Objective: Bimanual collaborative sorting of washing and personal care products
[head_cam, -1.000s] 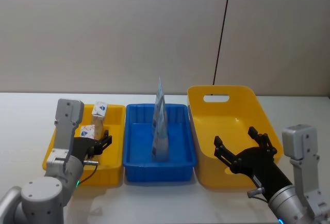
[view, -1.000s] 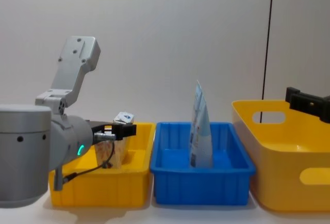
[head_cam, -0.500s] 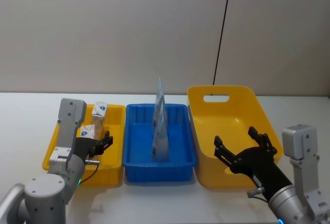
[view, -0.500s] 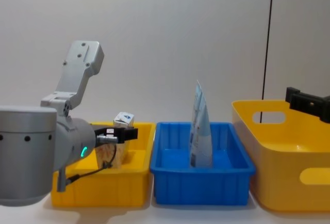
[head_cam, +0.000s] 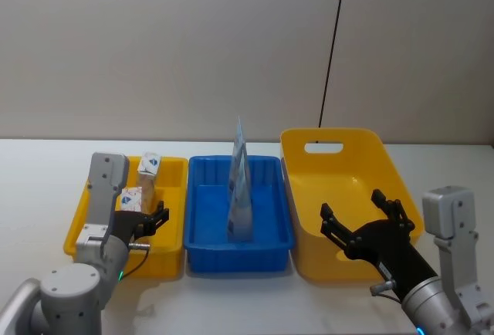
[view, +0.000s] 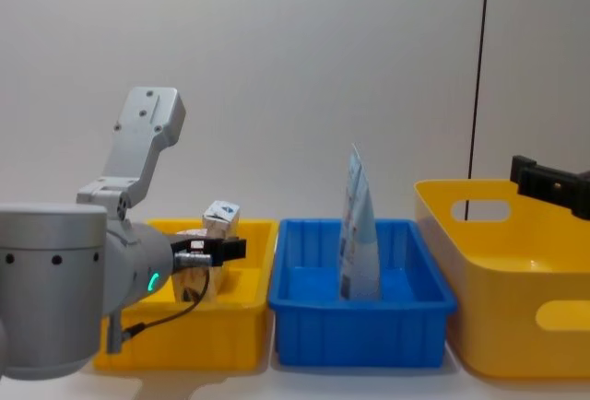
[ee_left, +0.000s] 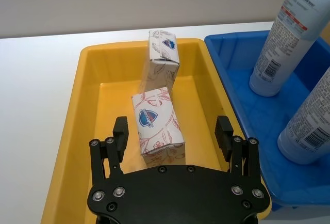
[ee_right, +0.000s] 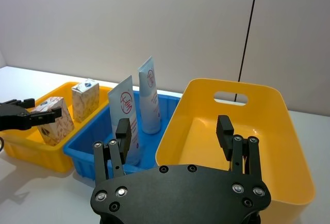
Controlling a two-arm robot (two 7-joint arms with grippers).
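Wide open and holding nothing, the left claw [head_cam: 152, 218] hangs at the lower left of the head frame, over the shallow yellow tray [head_cam: 164, 262]. In the wrist view the white box with red leaf print [ee_left: 157, 133] lies in that tray between the fingers, with a gap on each side. The cream carton [ee_left: 164, 53] stands just behind it. Two pale-blue tubes stand in the blue bin [head_cam: 239, 260] at centre. At the lower right, the right claw [head_cam: 350, 201], also spread wide, hovers over the big yellow bin [head_cam: 363, 150].
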